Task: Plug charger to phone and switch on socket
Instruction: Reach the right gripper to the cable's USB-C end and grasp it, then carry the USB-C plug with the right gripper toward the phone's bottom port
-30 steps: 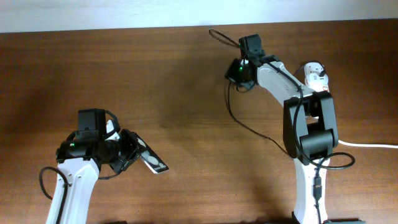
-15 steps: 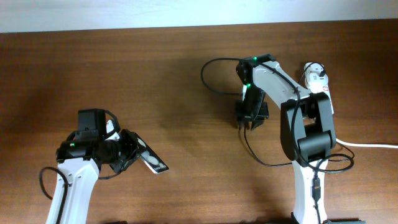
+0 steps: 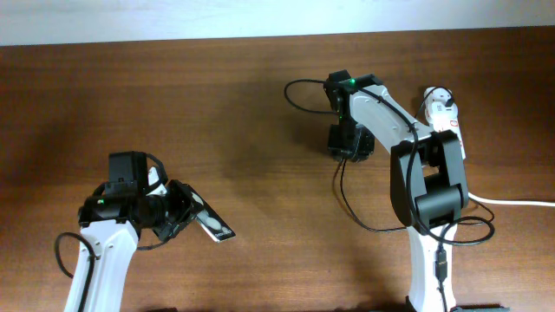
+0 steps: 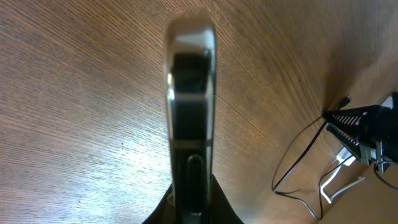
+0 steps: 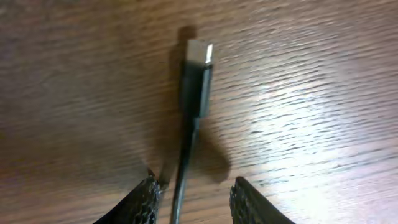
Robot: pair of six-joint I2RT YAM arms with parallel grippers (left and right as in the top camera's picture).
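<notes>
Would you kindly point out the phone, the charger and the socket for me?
phone [image 4: 189,81]: left wrist view, its dark side edge.
charger [image 5: 196,84]: right wrist view, black plug housing.
socket [image 3: 445,113]: overhead view, white top face.

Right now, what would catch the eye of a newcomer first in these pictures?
The left gripper holds the phone tilted, at the lower left of the overhead view. The right gripper, right of centre, is closing on the charger, whose metal plug tip sticks out past its fingers. The white socket lies at the far right, partly hidden by the right arm.
</notes>
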